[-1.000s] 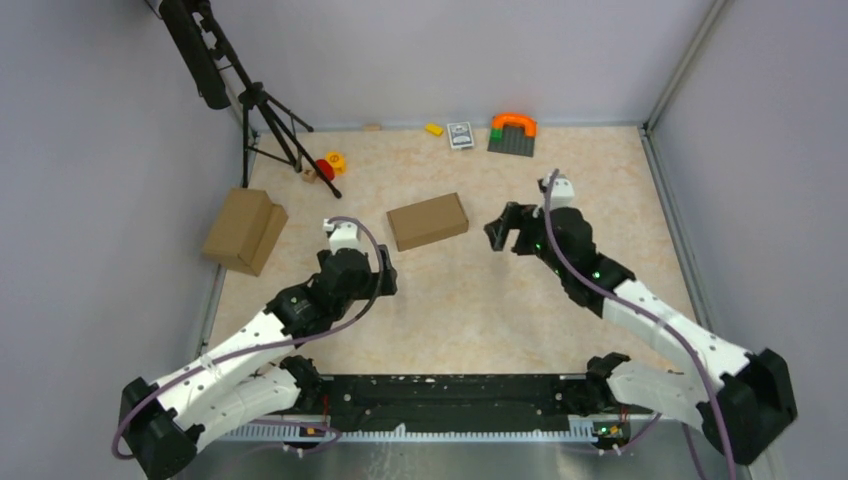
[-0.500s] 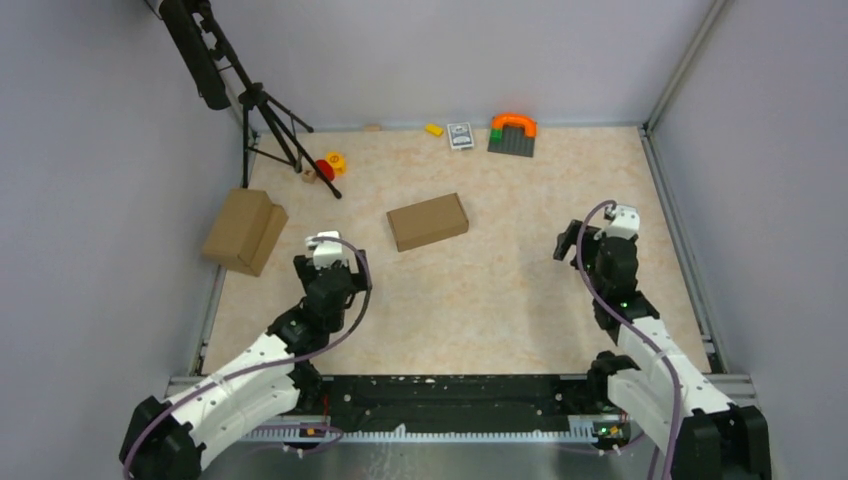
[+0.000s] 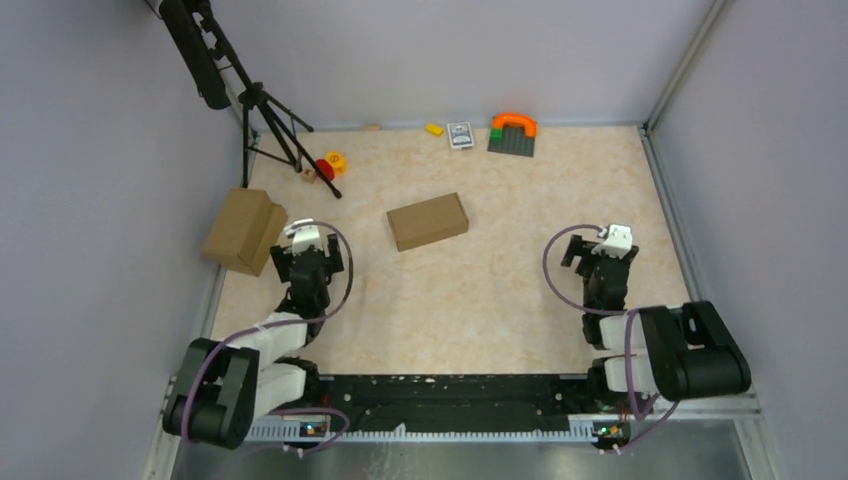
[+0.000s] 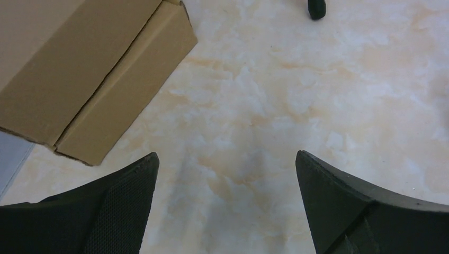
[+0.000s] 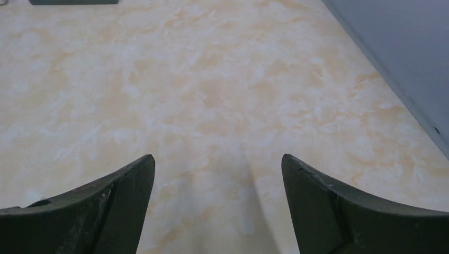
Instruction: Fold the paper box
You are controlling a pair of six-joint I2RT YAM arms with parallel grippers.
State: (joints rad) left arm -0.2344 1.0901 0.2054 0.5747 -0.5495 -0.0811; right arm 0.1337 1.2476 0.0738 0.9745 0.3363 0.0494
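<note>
Both my pincers gape wide, nothing held: left pincer (image 4: 225,164) lower left, right pincer (image 5: 218,161) lower right. Task's paper box (image 3: 428,221) sits centre frame, closed, well apart. Risk: left pincer, just beside stepped carton (image 3: 244,231), grabs wrong obj.

A small, shallow brown cardboard box (image 3: 428,221) lies closed and flat on the pale marbled table (image 3: 480,290), a little left of centre. It sits slightly askew, its right end farther back, and its top is plain and unmarked.
</note>
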